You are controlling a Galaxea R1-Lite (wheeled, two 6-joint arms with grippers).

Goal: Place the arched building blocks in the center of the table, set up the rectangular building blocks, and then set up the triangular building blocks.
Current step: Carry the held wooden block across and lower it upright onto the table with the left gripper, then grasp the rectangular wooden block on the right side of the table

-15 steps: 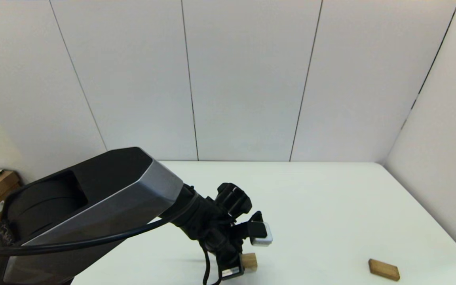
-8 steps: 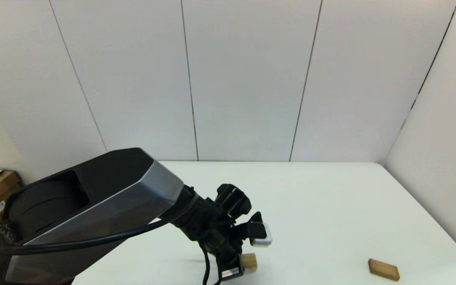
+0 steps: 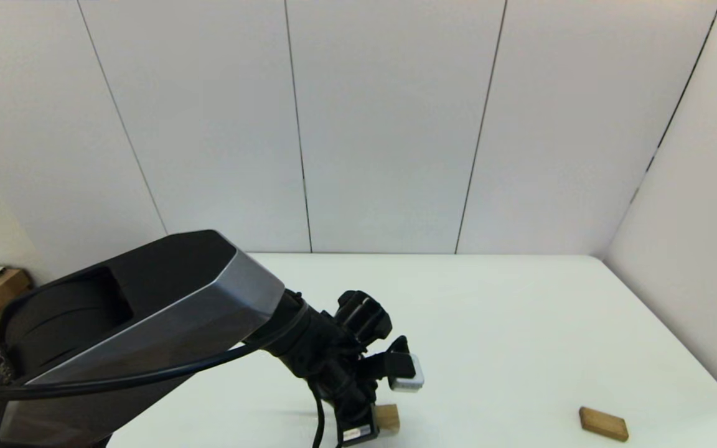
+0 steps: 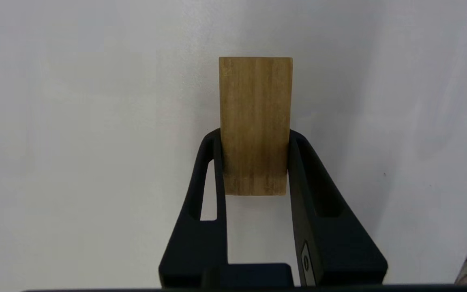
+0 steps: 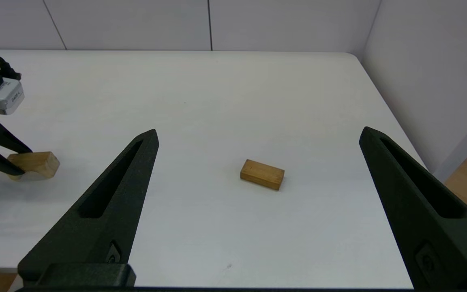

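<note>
White table (image 3: 520,323) – pale panelled walls (image 3: 383,124) behind it.

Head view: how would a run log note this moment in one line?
left gripper: shut on arched block | rectangular block: flat on table | right gripper: open

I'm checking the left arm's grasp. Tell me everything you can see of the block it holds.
The block is light tan wood with lengthwise grain, showing one plain rectangular face in the left wrist view. The left gripper is shut on it, jaws pressing its two long sides near one end, the rest sticking out beyond them. It sits low at the table, left of the slab; whether it touches the surface is unclear. An arched notch is visible in its underside.
</note>
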